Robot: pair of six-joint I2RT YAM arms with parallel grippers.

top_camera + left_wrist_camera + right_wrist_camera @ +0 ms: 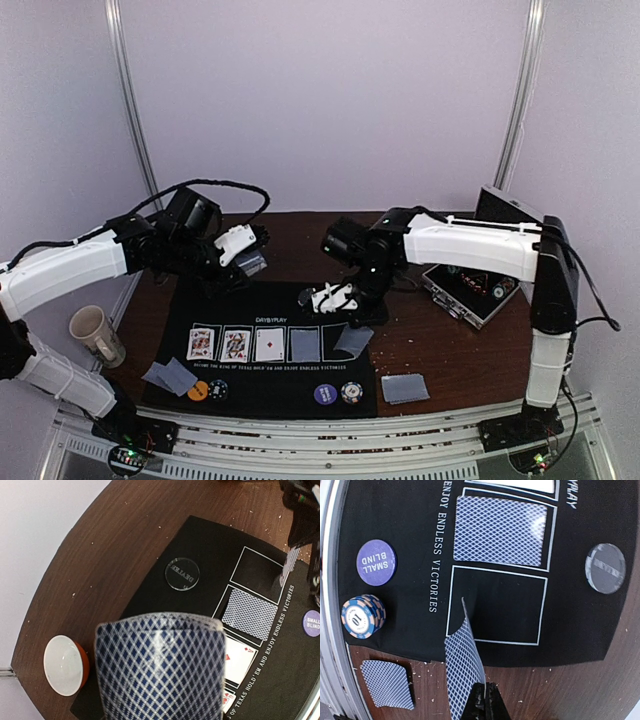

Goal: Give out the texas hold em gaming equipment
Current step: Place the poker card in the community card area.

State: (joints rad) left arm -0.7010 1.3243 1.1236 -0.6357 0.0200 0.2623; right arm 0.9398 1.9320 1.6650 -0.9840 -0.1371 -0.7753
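The left tool (248, 262) hangs above the far left edge of the black mat (200, 305), narrowed onto a deck of cards with blue diamond backs; its fingers are hidden in its own wrist view. The right tool (484, 700) is pinched tight on the edge of a tilted card (462, 665), whose far corner reaches over the mat's empty last box; I cannot tell whether it touches the mat. In the mat's row of boxes lie three face-up cards (236, 345), then one face-down card (500, 530). A clear dealer disc (182, 573) sits on the mat's far edge. Along the mat's near edge are an orange chip (198, 390), a black-and-white chip (218, 389), a purple small-blind chip (376, 562) and a striped chip stack (363, 616). A loose card (387, 684) lies on the counter (115, 535) just off the mat's near right corner. A red-and-white bowl (62, 665) stands off the mat's far left corner.
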